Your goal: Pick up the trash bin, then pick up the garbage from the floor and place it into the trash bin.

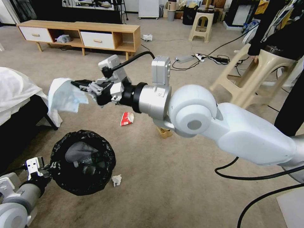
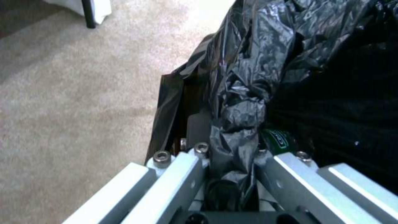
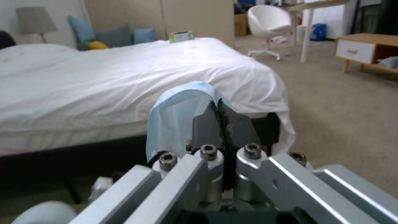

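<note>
Right gripper [image 1: 80, 85] reaches out across the scene from the right arm, fingers pinched together on a pale blue-white face mask [image 1: 65, 95]. The mask hangs limp from the fingertips and drapes down past them. In the right wrist view the black pads [image 3: 207, 119] meet flat with the mask [image 3: 178, 121] caught between and folded over one side. The held mask sits above and slightly beyond the trash bin [image 1: 83, 161], not over its opening centre, closer to the edge of the white bed [image 1: 15, 91].

Left gripper [image 1: 47, 171] is low at the robot's left, clamped on the bin's rim through the black bag liner. The left wrist view shows the crinkled black bag [image 2: 240, 102] bunched between the two fingers, which are closed on it. A green-labelled bottle [image 2: 279, 140] sits just inside the bin beside the gripper. From the head view, grey and dark items lie inside the bin.

On the carpet: a white tissue [image 1: 116, 180] just beside the bin, on the side away from the left gripper. A red-white snack wrapper [image 1: 127, 118] lies farther off, below the right wrist. A brown paper box [image 1: 164, 131] is under the right arm's elbow joint, partly hidden.
</note>
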Robot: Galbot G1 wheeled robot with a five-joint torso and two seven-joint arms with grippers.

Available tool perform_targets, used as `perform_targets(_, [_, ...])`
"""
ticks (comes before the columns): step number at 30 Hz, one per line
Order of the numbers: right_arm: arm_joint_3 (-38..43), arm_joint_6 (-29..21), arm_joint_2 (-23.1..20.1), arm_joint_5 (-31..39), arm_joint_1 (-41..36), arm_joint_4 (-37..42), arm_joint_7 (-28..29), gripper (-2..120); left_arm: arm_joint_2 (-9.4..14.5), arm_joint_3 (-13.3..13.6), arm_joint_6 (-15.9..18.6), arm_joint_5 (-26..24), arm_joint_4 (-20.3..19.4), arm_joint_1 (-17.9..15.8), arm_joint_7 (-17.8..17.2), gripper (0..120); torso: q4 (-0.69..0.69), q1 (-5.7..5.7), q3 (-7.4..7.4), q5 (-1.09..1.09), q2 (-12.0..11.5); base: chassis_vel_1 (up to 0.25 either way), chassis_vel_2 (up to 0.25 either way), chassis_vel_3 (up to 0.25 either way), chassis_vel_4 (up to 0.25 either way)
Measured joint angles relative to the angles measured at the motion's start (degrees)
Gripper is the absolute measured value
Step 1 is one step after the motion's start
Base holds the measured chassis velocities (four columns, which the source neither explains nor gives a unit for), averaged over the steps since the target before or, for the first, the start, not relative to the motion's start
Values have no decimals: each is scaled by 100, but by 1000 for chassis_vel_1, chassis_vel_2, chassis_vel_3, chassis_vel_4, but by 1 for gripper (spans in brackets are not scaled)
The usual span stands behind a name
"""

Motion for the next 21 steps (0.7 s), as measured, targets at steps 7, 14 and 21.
perform_targets(7, [-115,8,-324,-70,-278,396,-206,0,50,-36,239,-383,-84,-64,-294,1,-1,0,0,1,0,0,0,0,0])
perform_targets(14, [-98,60,-562,-271,-715,598,-266,0,89,-74,398,-686,-136,-107,-503,1,0,0,0,1,0,0,0,0,0])
perform_targets(21, [-44,71,-690,-473,-1026,650,-341,0,93,-91,438,-837,-145,-115,-545,1,0,0,0,1,0,0,0,0,0])
